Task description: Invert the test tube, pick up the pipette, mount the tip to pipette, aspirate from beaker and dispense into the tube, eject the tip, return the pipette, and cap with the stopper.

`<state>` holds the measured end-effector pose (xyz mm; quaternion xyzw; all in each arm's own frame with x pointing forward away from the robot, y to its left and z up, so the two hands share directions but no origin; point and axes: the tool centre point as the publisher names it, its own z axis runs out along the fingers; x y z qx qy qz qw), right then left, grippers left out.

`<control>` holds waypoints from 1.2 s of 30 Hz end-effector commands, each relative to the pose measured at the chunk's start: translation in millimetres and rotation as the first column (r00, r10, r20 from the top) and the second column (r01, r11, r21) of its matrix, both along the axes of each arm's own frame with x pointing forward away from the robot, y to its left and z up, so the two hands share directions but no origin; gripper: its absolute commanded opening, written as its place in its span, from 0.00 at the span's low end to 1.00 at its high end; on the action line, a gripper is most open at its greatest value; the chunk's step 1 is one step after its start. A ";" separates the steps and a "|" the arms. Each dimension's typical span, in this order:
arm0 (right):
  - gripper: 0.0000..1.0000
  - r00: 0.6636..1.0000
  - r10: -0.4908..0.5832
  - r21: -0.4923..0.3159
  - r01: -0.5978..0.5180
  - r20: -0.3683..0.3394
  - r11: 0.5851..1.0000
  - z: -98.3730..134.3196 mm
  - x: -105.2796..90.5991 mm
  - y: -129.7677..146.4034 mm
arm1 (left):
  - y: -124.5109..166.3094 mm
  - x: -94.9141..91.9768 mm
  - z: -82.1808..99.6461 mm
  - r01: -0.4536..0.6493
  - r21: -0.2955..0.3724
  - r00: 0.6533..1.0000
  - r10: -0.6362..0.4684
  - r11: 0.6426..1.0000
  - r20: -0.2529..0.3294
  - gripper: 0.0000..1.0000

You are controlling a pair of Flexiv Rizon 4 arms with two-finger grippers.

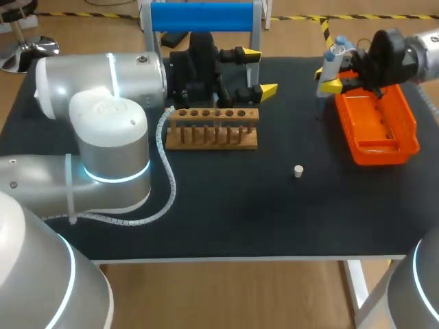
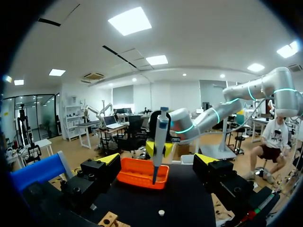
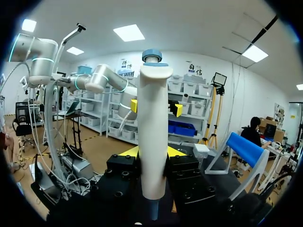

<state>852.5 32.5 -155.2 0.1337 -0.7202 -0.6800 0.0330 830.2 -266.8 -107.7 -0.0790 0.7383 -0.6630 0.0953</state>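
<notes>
Right gripper clasps pipette upright — near orange tray.

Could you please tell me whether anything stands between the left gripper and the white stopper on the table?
Nothing visible does: the stopper lies on bare table ahead of the open left gripper; the wooden rack sits off to one side.

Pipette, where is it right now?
Head view: the pipette is held upright in the right tool at the far right of the table, just left of the orange tray.
</notes>
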 end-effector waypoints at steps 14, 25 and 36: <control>0.00 1.000 0.011 0.022 -0.011 -0.010 1.000 -0.8 0.1 15.2 | 0.0 0.5 -0.2 0.001 0.000 1.000 -0.001 1.000 0.000 1.00; 0.00 0.999 0.020 0.062 -0.018 -0.028 0.998 2.6 4.4 78.7 | 0.0 0.5 -0.2 0.001 0.000 1.000 -0.001 1.000 0.000 1.00; 0.00 1.000 0.014 0.076 -0.012 -0.023 0.997 10.1 4.5 126.4 | 0.0 0.5 -0.2 0.001 0.000 1.000 -0.001 1.000 0.000 1.00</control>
